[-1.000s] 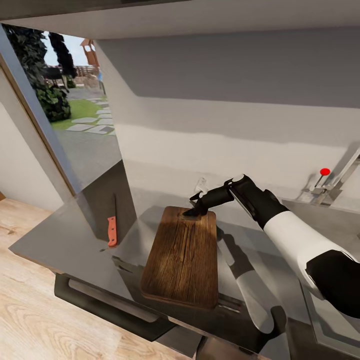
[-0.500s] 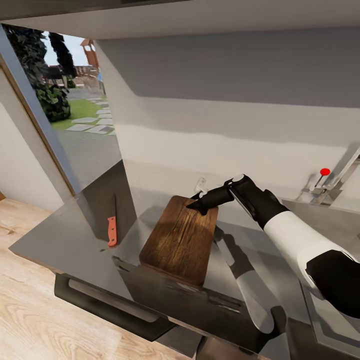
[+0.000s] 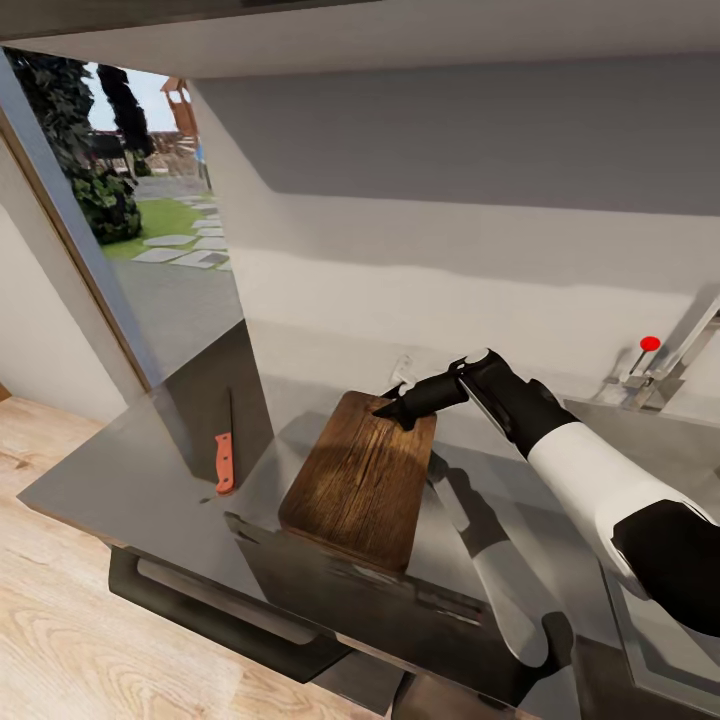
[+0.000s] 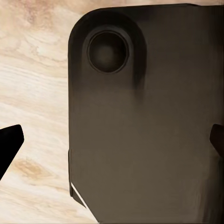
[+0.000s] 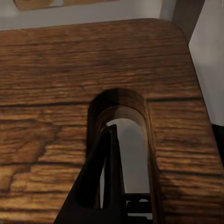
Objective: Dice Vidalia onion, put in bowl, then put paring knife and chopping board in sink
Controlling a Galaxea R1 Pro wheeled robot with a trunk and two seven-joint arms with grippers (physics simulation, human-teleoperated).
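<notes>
Lifting the chopping board point(image 3: 360, 478) off the grey worktop point(image 3: 130, 480) by its handle slot.
Its far end was raised, presumably for carrying to the sink; the right pincer point(image 3: 392, 409) was clenched on the board, one finger point(image 5: 109, 172) hooked through the slot. The paring knife point(image 3: 225, 455) lay apart on the worktop. The left pincer point(image 4: 112, 140) hung released over the floor.

The board point(image 5: 93, 70) lay close under the camera, its brown grain running crosswise. Its handle slot point(image 5: 123, 140) opened at about 6 o'clock of centre, and one dark finger point(image 5: 107, 177) passed through that slot, against its edge.
</notes>
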